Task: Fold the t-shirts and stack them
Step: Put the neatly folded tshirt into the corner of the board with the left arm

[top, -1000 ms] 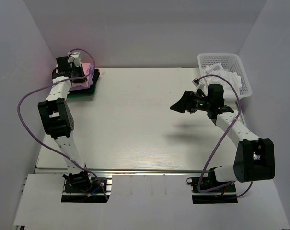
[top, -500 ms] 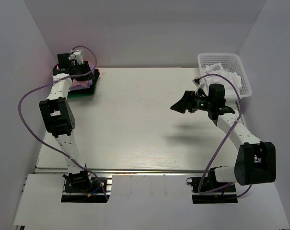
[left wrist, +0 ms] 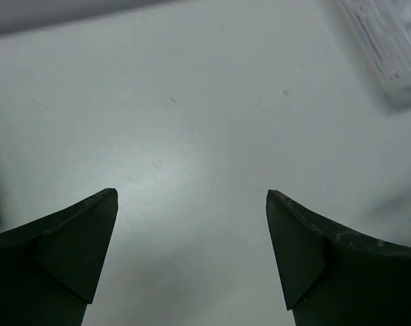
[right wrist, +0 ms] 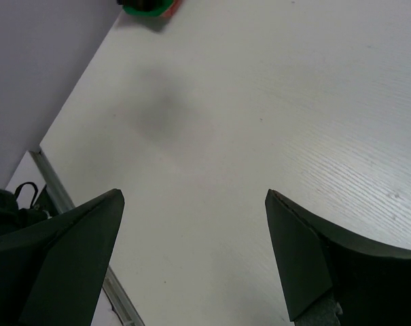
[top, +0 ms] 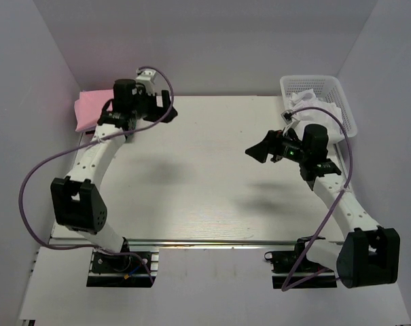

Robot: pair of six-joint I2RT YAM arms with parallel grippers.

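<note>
Pink t-shirt (top: pixel 90 109) is set down far left; left gripper (top: pixel 166 109) and right gripper (top: pixel 257 151) are held spread, empty; the next pick is judged due from the far-right basket (top: pixel 314 83).

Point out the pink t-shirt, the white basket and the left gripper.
pink t-shirt (top: pixel 90 109), top view, upper face
white basket (top: pixel 312 83), top view, far wall
left gripper (left wrist: pixel 191 195), left wrist view, between fingertips

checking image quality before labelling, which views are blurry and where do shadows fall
Top external: sharp, with two soft shadows on the table. Left wrist: the basket at top right is smeared out of focus. Right wrist: one diffuse shadow patch on the table, fingers dark and featureless.
</note>
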